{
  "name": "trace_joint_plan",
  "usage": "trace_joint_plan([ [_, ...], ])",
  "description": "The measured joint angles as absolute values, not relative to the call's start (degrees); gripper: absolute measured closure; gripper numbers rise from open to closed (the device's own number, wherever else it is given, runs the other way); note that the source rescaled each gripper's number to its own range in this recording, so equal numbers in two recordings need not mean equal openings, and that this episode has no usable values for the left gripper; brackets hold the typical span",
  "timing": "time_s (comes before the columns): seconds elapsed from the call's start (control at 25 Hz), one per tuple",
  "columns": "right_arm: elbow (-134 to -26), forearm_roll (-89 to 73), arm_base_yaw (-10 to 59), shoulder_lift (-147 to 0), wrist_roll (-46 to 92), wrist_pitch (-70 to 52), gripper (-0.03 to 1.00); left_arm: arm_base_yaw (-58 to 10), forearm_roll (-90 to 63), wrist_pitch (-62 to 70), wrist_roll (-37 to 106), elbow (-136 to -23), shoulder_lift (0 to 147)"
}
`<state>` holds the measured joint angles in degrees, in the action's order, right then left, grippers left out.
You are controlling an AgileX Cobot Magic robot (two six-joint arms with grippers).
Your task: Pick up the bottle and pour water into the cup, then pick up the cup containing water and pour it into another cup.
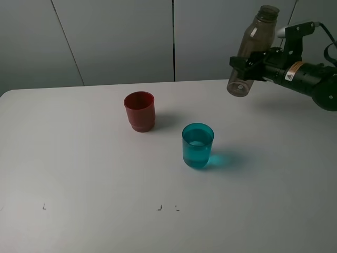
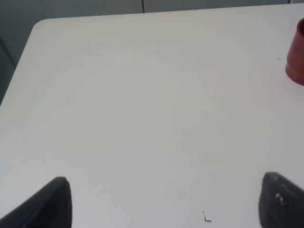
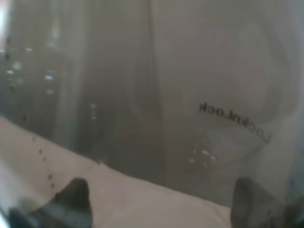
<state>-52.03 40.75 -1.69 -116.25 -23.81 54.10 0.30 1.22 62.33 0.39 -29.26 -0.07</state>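
The smoky grey-brown bottle hangs in the air at the far right, nearly upright with its neck tipped slightly right. My right gripper is shut on its lower body. In the right wrist view the bottle fills the frame between the dark fingertips. The teal cup stands mid-table with water in it. The red cup stands upright behind and to its left, and shows at the edge of the left wrist view. My left gripper is open over bare table, holding nothing.
The white table carries small black corner marks near its front edge and another mark at the front left. Grey wall panels stand behind the table's far edge. The right arm's black body reaches in from the right.
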Motion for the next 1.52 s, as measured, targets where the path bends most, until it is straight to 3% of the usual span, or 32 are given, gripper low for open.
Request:
trace_joint_plan([
  [0.48, -63.2, 56.3, 1.0, -124.1, -31.1, 53.0, 0.97, 0.3, 1.2, 62.3, 0.4, -29.3, -0.1],
  [0.88, -64.3, 57.9, 2.1, -125.8, -31.4, 48.0, 0.97, 0.3, 1.2, 62.3, 0.4, -29.3, -0.1],
  [1.52, -65.1, 54.8, 2.3, -129.7, -28.3, 50.5, 0.97, 0.3, 1.2, 62.3, 0.4, -29.3, -0.1],
])
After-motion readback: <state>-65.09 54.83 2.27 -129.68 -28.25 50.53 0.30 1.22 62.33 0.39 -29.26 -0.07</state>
